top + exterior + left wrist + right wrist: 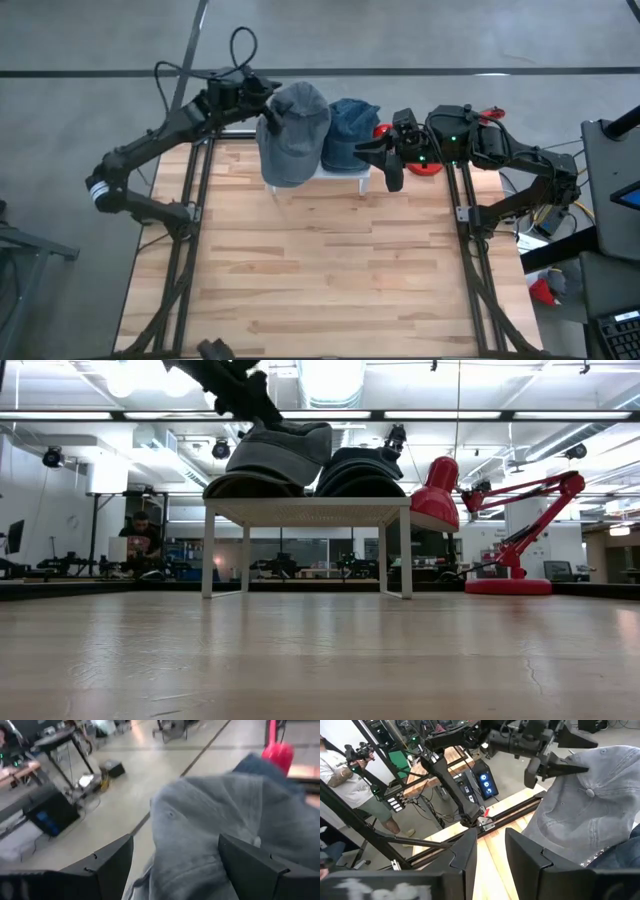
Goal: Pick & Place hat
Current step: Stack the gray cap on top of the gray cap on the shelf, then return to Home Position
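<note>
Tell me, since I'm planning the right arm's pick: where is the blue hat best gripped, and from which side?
Probably its crown edge on the right-arm side, approached level from there. The blue hat sits dome-up on the white stand, its other side pressed against the grey hat beside the open left gripper. The right gripper is already beside the free side.

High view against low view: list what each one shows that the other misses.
Only the high view shows the right gripper beside the dark blue fabric hat. Only the low view shows the small white stand's legs and a seated person behind. Both show the grey fabric hat and red desk lamp.
</note>
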Available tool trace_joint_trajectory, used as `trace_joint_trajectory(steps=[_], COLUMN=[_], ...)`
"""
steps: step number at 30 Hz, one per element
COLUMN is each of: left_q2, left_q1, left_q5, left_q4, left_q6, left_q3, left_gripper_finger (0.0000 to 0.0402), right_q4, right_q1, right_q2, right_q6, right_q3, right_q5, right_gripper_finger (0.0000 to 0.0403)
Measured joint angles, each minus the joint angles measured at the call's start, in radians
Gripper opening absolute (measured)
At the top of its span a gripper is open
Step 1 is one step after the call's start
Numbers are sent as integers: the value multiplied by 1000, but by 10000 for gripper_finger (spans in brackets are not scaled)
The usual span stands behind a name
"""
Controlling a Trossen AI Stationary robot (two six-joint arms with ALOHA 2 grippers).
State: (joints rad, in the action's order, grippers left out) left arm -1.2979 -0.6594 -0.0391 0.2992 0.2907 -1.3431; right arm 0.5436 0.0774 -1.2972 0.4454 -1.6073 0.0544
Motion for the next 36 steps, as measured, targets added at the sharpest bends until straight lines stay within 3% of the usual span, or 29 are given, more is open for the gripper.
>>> trace_joint_trajectory(steps=[7,17,28,32,36], left_q2=[-48,-44,44,118,194], left_q1=[-1,0,0,8,8], left_q5=[-73,-89,-136,-39,130], left_q4=[159,182,192,258,343], left_q6=[2,-20,-27,-111,-151], left_q3=[-17,-11,-90,-107,-82], left_gripper_finger=[296,296,296,296,296], right_q4=[1,2,6,65,148], right_q1=[0,-1,-1,1,4], right_q2=[0,0,0,4,21], right_q6=[0,0,15,-23,-85], right_q3=[0,0,0,0,0], right_q5=[-1,-1,-2,5,107], right_gripper_finger=[99,109,89,83,75])
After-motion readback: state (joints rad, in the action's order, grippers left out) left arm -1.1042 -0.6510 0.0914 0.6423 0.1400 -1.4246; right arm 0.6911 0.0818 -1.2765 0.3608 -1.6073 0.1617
